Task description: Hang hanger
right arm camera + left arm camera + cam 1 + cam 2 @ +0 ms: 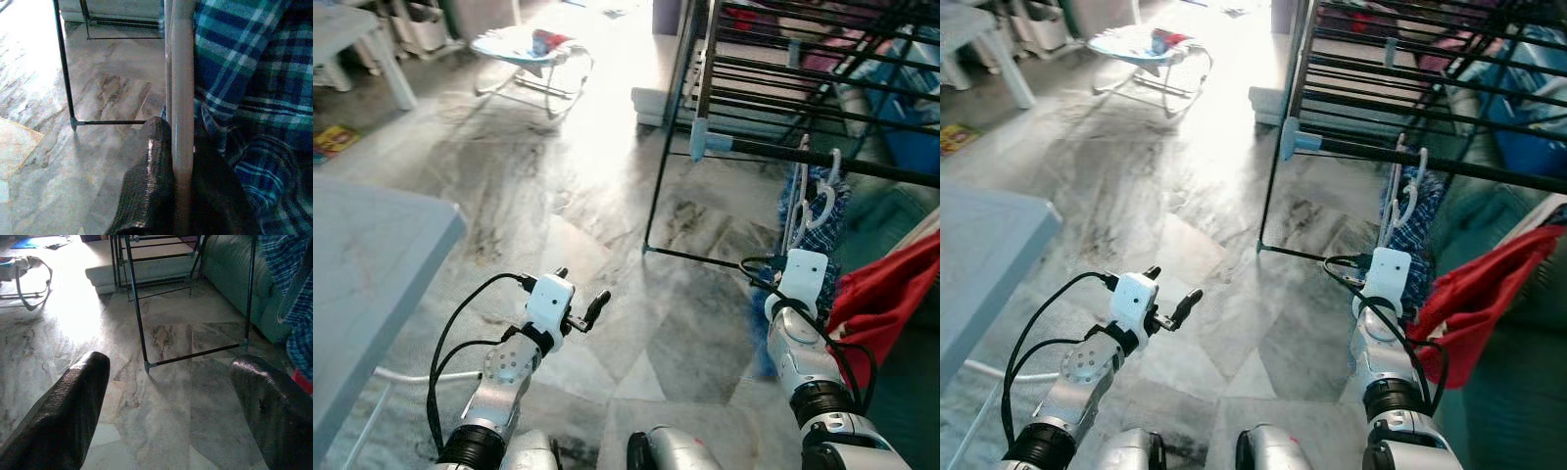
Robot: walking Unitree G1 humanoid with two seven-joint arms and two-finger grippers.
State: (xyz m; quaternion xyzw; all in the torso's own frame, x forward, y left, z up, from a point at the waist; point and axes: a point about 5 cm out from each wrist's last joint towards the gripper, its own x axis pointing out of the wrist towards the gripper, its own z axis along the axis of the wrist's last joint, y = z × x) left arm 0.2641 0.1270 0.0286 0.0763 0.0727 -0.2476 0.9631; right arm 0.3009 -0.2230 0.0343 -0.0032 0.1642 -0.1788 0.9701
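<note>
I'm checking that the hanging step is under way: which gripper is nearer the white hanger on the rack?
Right. The right gripper is shut on the white hanger at the drying rack. The left gripper hangs open over bare floor, well away from it.

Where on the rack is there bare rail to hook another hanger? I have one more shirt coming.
The rail looks bare from its light blue end cap up to the white hanger hooks. The upper black rack bars also look bare. It is crowded below the hooks: the blue plaid shirt, the right end effector shut on the hanger, and red cloth.
</note>
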